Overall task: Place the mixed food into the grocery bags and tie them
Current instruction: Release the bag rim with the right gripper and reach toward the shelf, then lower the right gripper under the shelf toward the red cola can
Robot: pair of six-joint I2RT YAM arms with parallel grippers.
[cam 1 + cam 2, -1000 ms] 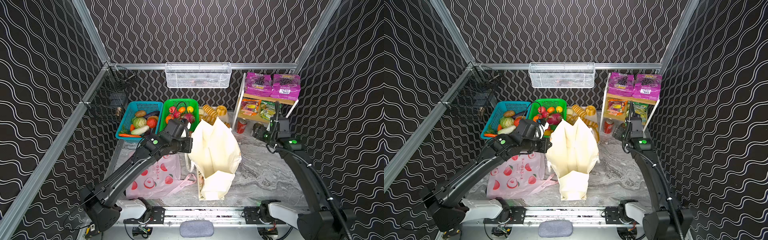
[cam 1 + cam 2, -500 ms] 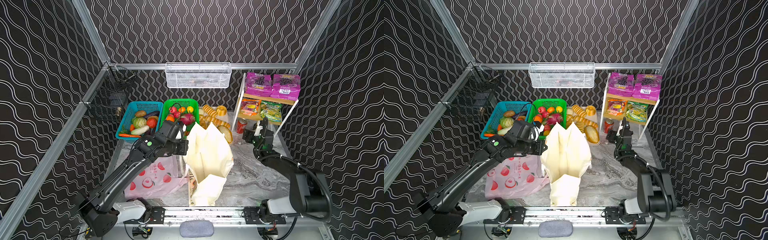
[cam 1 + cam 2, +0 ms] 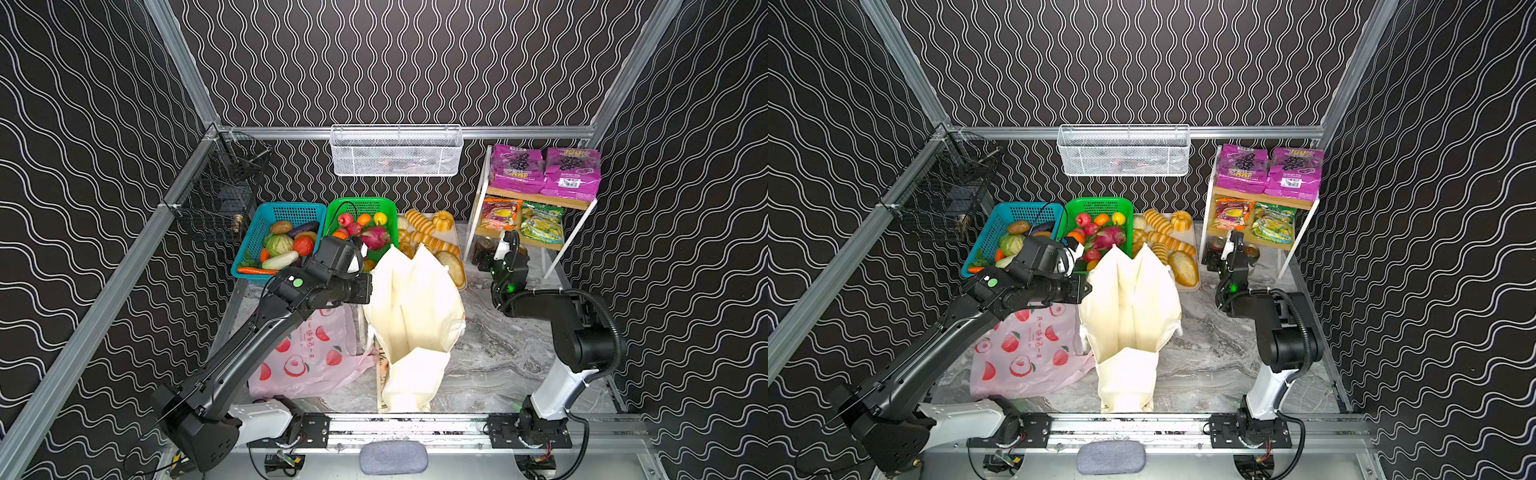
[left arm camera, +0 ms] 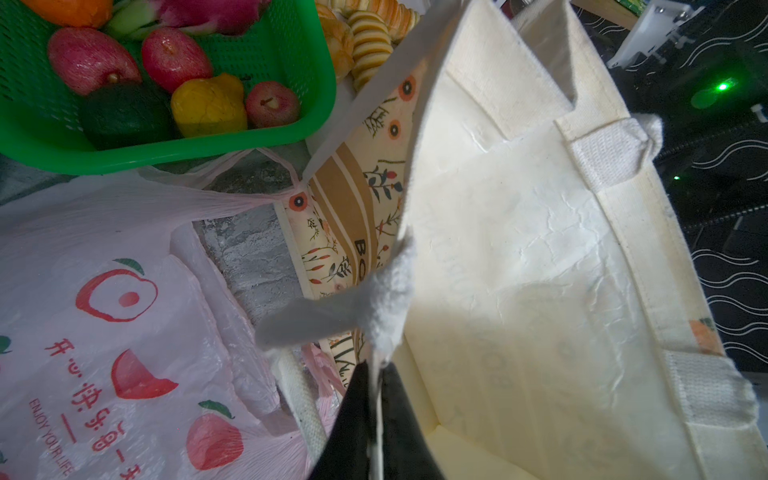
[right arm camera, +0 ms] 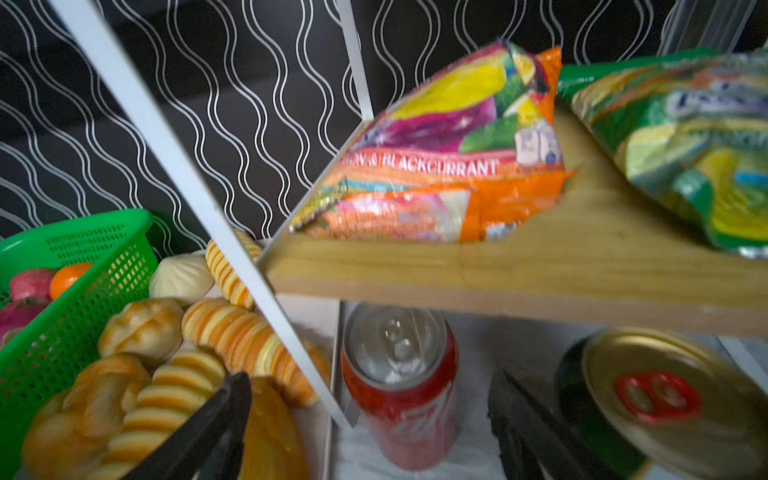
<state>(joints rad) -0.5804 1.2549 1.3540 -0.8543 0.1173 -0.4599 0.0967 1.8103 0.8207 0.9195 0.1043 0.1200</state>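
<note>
A cream tote stands open mid-table. My left gripper is shut on its rim, holding that side up. The pink plastic bag lies flat beside it. My right gripper is open under the shelf, one finger on each side of the red soda can, not touching it. An orange snack bag lies on the shelf above and purple packets on top. A dragon fruit and round fruits fill the green basket.
A brown printed pattern is on the tote's outer side. Bread loaves sit on a tray beside the rack's white leg. A dark gold-lidded jar stands close to the can. A blue vegetable basket sits far left.
My right arm has dropped from in front of the middle shelf to the bottom level, and its jaws have widened around the can. The left gripper still holds the tote, which shifted slightly.
</note>
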